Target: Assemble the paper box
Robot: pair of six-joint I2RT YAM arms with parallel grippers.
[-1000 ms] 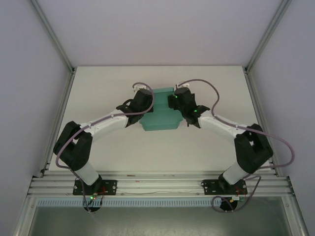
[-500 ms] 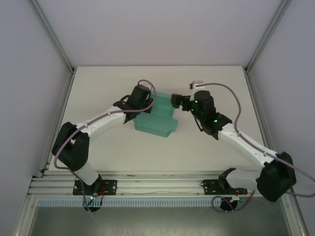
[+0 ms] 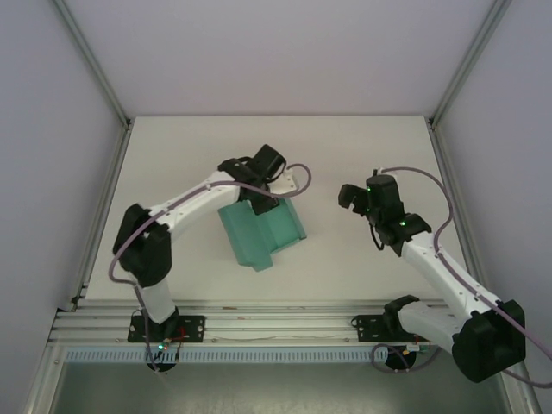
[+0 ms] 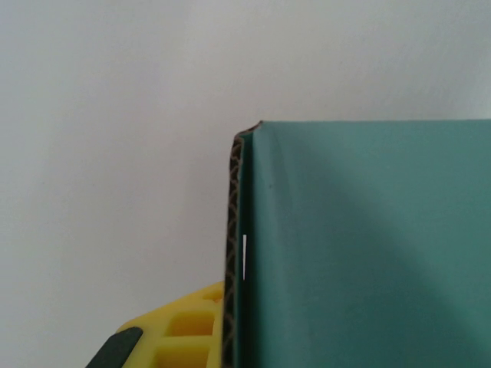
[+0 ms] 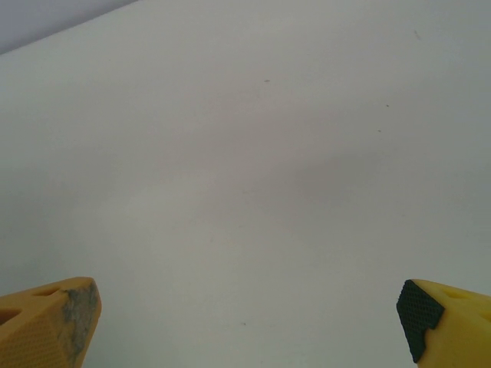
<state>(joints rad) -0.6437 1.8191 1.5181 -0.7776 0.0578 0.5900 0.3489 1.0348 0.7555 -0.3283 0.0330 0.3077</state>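
Pinching the box [image 3: 259,228] by its corrugated far edge, the left fingers [image 4: 188,333] are clenched on the card. It sits skewed near the middle of the bench [image 3: 172,155]. The right fingers [image 5: 46,322] gape, released, well apart to its right over bare bench, open room around.

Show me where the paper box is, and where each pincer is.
paper box [image 3: 259,231]: top view, middle of its teal face.
left pincer [image 3: 261,200]: top view, fingertips shut on the box's far edge.
right pincer [image 5: 247,310]: right wrist view, midway between its open fingertips.
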